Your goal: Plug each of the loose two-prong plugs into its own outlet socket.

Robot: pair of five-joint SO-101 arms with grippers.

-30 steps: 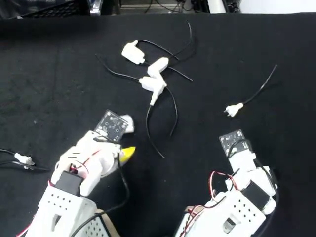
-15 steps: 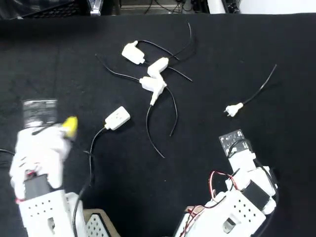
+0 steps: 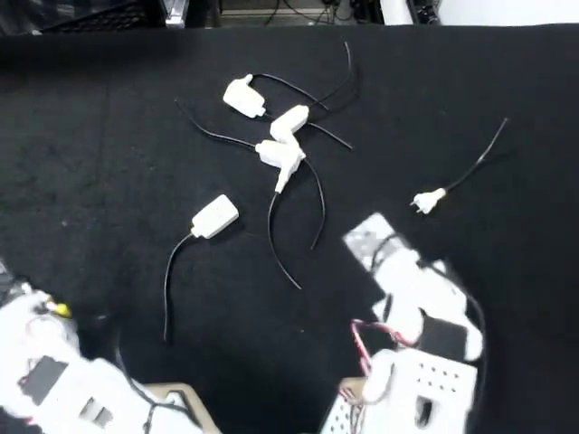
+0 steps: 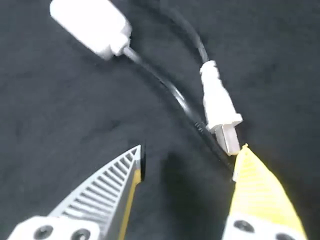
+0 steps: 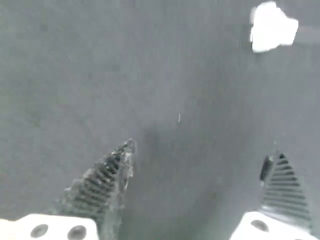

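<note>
A black cloth covers the table (image 3: 507, 72); past its far edge stand a dark crate (image 3: 90, 14) and loose cables (image 3: 298, 9). Near the middle of the far edge three white connector pieces (image 3: 289, 119) lie tangled in black cords. A corded socket (image 3: 215, 217) sits toward the centre and a two-prong plug (image 3: 428, 200) nearer the right edge. The left wrist view gives finer detail: the left claw (image 4: 190, 149) is spread wide, with a second plug (image 4: 218, 107) whose prongs lie just beside its yellow fingertip (image 4: 252, 175). The right claw (image 5: 200, 152) gapes wide above the cloth.
</note>
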